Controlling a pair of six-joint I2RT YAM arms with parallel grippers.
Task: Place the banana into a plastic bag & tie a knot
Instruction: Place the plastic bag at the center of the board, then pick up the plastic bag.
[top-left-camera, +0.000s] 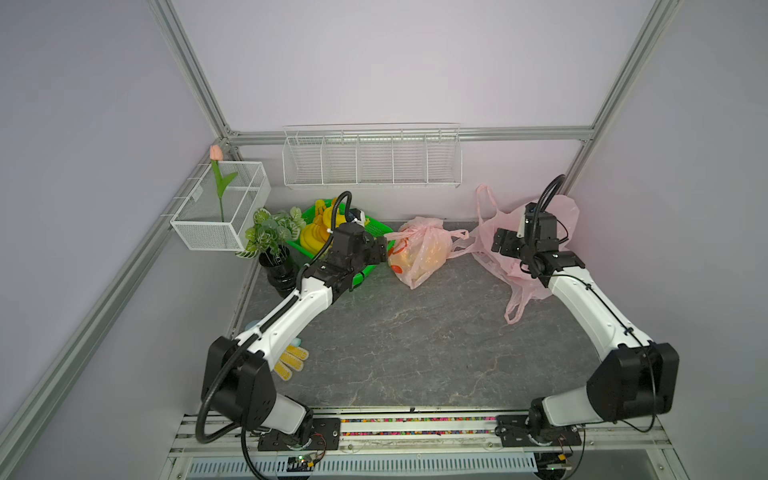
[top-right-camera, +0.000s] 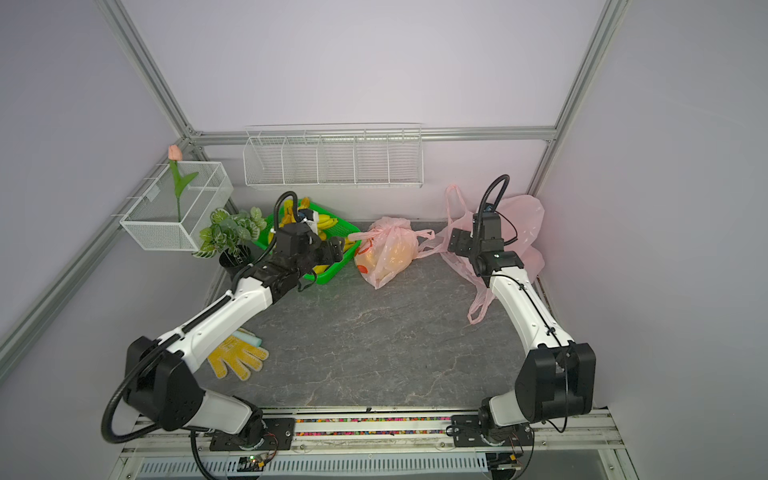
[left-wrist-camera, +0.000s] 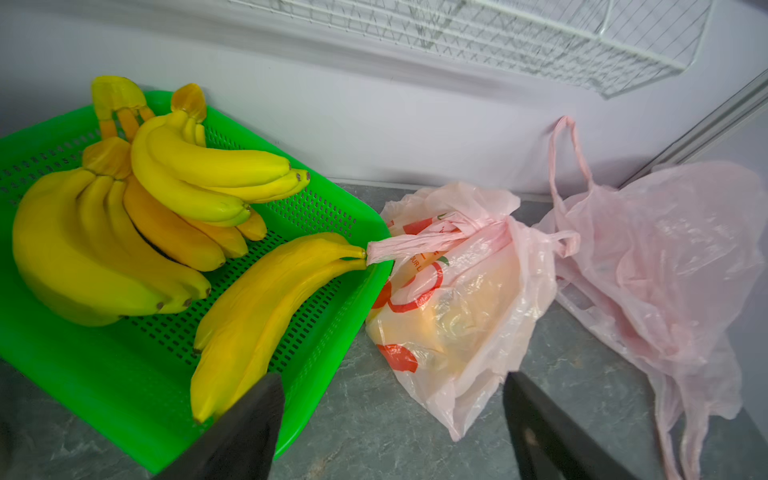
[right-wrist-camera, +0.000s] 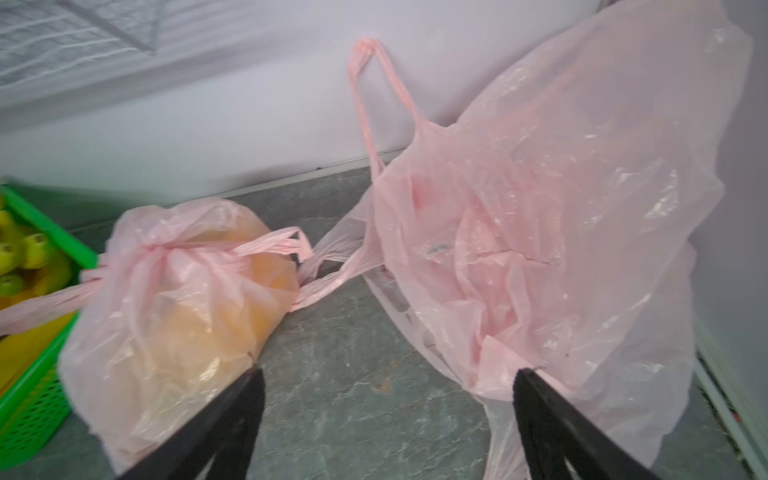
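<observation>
Top views, tied bag: the pink tied bag (top-left-camera: 419, 253) lies on the surface (top-left-camera: 415, 345) near the back wall, with the banana (top-left-camera: 415, 266) showing yellow through the plastic.
Top views, left tool: the left tool (top-left-camera: 381, 249) is just beside the bag, over the green basket (top-left-camera: 376, 227).
Top views, right tool: the right tool (top-left-camera: 500, 245) is above the loose bags (top-left-camera: 565, 212).
Left wrist, tool: the jaws are spread wide and empty.
Left wrist, bag: the knot (left-wrist-camera: 498, 226) is on top, and one handle end drapes onto the basket rim, touching the spare bananas (left-wrist-camera: 270, 311).
Right wrist, tool: the jaws are spread and hold nothing.
Right wrist, bag: the tied bag lies beside the loose bags.
</observation>
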